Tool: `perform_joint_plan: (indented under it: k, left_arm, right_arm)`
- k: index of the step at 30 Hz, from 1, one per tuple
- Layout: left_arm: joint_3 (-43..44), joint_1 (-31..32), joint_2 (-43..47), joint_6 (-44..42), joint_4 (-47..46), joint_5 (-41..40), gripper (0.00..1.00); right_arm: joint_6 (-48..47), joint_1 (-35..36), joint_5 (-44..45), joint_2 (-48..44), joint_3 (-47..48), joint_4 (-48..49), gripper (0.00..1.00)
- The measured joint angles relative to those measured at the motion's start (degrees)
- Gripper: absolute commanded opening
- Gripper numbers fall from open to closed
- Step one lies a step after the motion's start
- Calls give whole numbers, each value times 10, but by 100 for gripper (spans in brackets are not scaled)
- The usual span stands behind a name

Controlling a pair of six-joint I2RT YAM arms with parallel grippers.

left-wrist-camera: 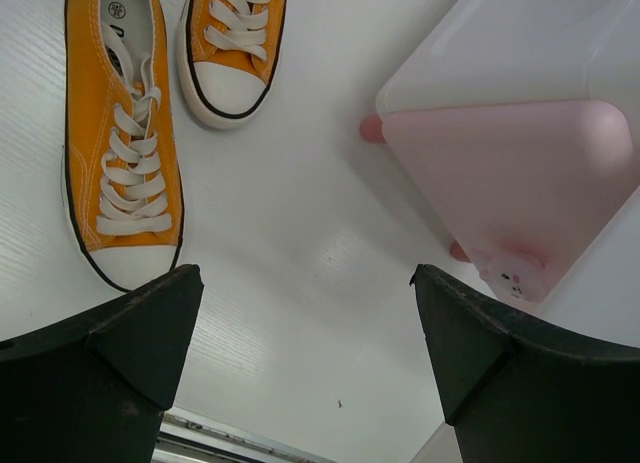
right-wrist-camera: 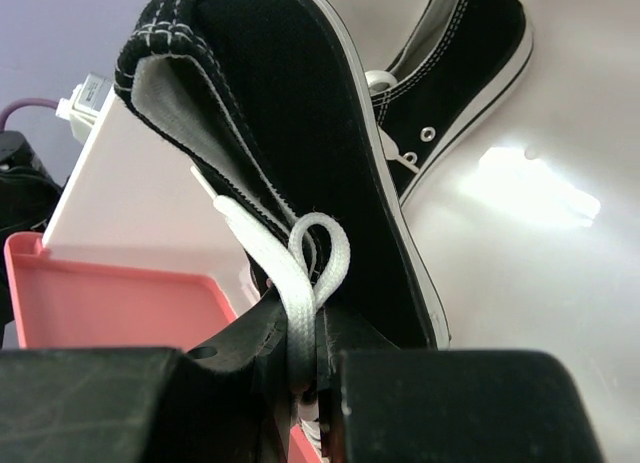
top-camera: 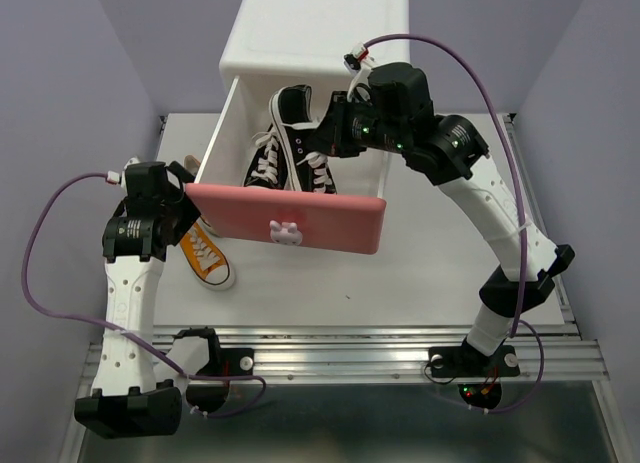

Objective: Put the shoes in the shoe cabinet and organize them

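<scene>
My right gripper pinches the black shoe by canvas edge and lace — light but floppy, I reckon; left gripper spread wide — orange shoe at ten o'clock

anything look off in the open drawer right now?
Yes. The black shoe held by the right gripper is tipped on its side in the drawer, not sitting flat, and its lace loop runs down into the closed jaws.

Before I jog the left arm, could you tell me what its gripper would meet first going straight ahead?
Most likely the bare table, between the nearer orange shoe and the pale pink drawer front, though depth is unclear.
</scene>
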State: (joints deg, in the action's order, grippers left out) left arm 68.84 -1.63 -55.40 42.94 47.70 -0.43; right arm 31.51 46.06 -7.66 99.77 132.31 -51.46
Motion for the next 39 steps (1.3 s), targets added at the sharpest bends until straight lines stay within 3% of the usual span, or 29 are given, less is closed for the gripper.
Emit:
perform_joint_plan:
  k: [5,17,26,39]
  left_arm:
    - [0,0,0,0,-4,0,99]
    - [-9,0,0,-5,-8,16,99]
    - [-9,0,0,-19,-2,17,99]
    - [-9,0,10,-32,13,16,99]
  right_arm:
    - [14,10,48,0,1,-12,1]
    - [73,68,266,1,16,-55,1]
    - [117,128,418,28,78,-104,1]
    - [131,136,482,33,77,-116,1]
